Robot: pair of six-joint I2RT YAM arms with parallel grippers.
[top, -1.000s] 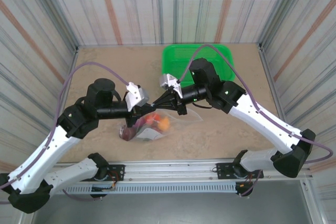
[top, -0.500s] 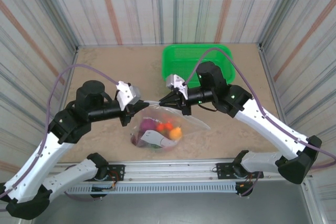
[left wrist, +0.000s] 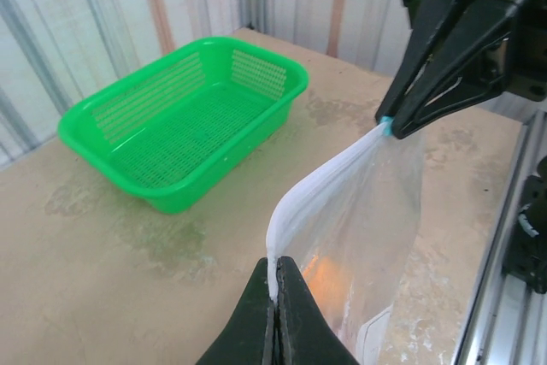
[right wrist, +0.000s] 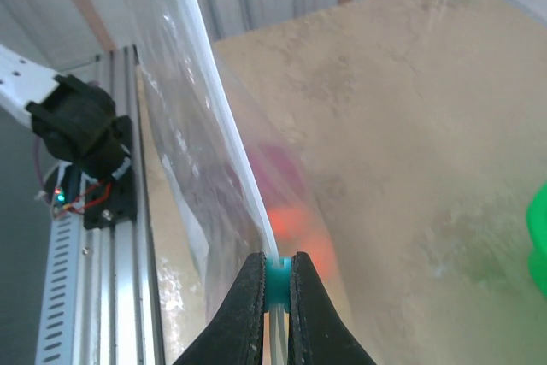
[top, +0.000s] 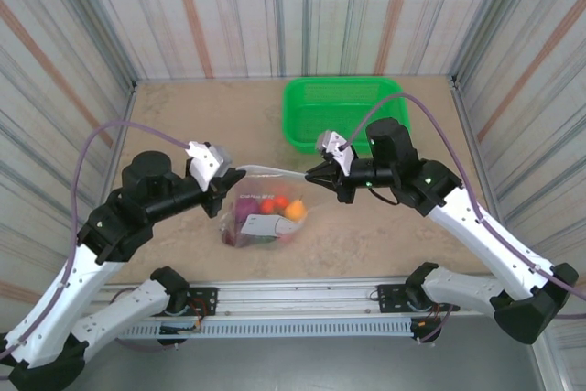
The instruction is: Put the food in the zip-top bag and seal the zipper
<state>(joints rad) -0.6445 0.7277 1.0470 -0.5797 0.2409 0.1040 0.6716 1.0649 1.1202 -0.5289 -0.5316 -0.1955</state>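
Observation:
The clear zip-top bag [top: 261, 215] hangs between the two arms above the table, with the toy food [top: 279, 208] inside: purple, red, orange and green pieces. Its whitish zipper strip [top: 270, 170] is stretched taut between the grippers. My left gripper [top: 229, 182] is shut on the strip's left end [left wrist: 275, 275]. My right gripper [top: 311, 177] is shut on the light-blue slider tab [right wrist: 276, 275] at the strip's right end. In the left wrist view the slider [left wrist: 386, 125] sits between the right fingers [left wrist: 436, 66]. The food shows as red and orange blurs [right wrist: 295, 224] through the plastic.
A green mesh basket [top: 341, 112] stands at the back of the table, behind the right gripper, with nothing in it [left wrist: 184, 121]. An aluminium rail [top: 302, 298] runs along the near edge. Corrugated walls enclose the table.
The two grippers have moved apart, the left one to the left and the right one to the right. The zipper strip is pulled out longer and the bag hangs between them.

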